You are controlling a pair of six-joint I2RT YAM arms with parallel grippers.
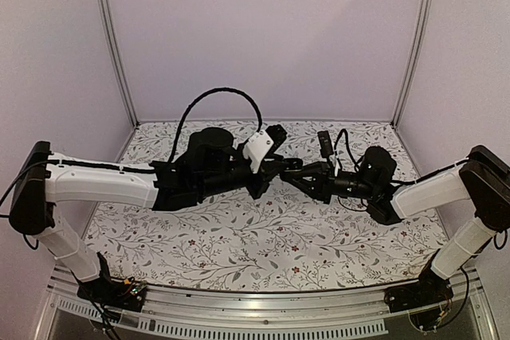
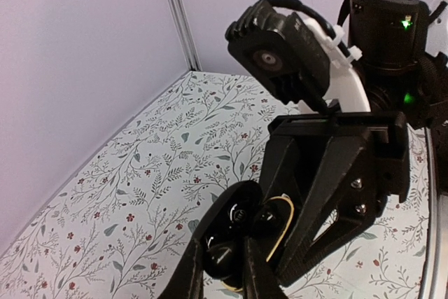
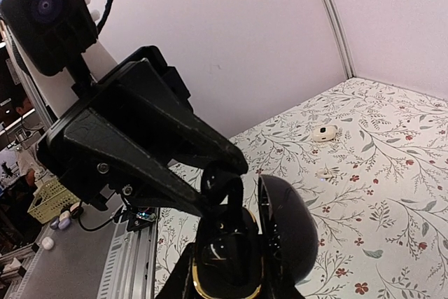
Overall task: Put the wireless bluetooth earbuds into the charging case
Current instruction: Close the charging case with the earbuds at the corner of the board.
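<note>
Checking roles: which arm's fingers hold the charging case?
The right gripper: it clamps the open charging case, whereas the left gripper pinches a black earbud at its opening.

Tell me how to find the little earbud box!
Look in mid-air above the flowery table. There the right tool grips the charging case: a small glossy black pebble, its lid open, with a thin gold rim nothing nearby has.

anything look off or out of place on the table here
A small white piece and a fainter pale speck lie loose on the floral tablecloth, well apart from the open charging case that the right gripper holds up in the air. Both are too small to identify. Nothing else stands out.
</note>
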